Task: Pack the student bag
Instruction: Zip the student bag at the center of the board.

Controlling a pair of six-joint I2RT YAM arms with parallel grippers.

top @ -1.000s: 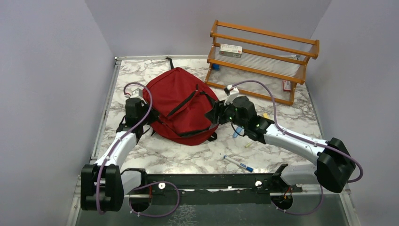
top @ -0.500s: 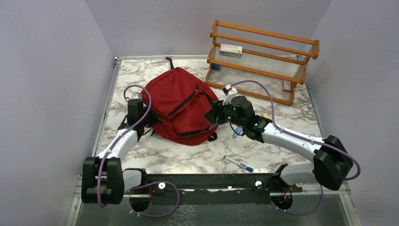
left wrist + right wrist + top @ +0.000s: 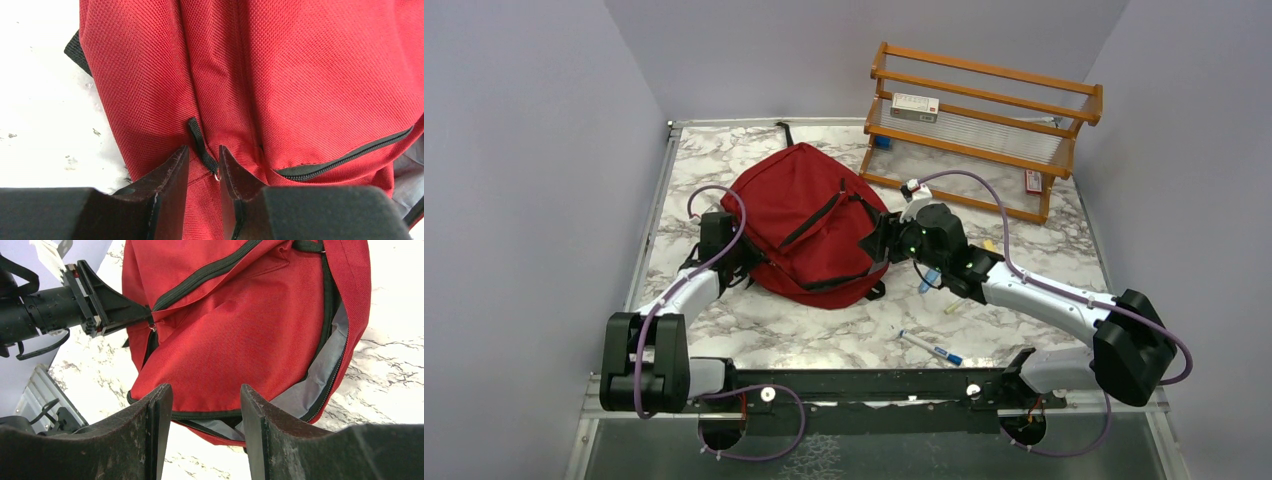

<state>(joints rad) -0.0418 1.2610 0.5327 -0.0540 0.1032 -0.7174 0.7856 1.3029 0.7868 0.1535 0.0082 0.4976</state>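
The dark-red fabric student bag (image 3: 809, 225) lies flat on the marble table (image 3: 824, 335), a little toward 10 o'clock from its middle. Packing looks barely begun. One zip gapes enough to show the grey lining (image 3: 320, 375), yet nothing is visibly inside, and a blue-capped white pen (image 3: 931, 349) lies loose at 5 o'clock. The slatted wooden rack (image 3: 984, 130) stands at 1 o'clock.

The left tool (image 3: 203, 152), at the bag's 9 o'clock edge, is narrowly parted and straddles the black zipper pull (image 3: 199, 137) without pinching it. The right tool (image 3: 205, 388) is spread and empty at the bag's 3 o'clock edge.

A second ago the left tool was pressed together there; it has since let go and its arm has dropped lower, while the bag and right arm have hardly moved.
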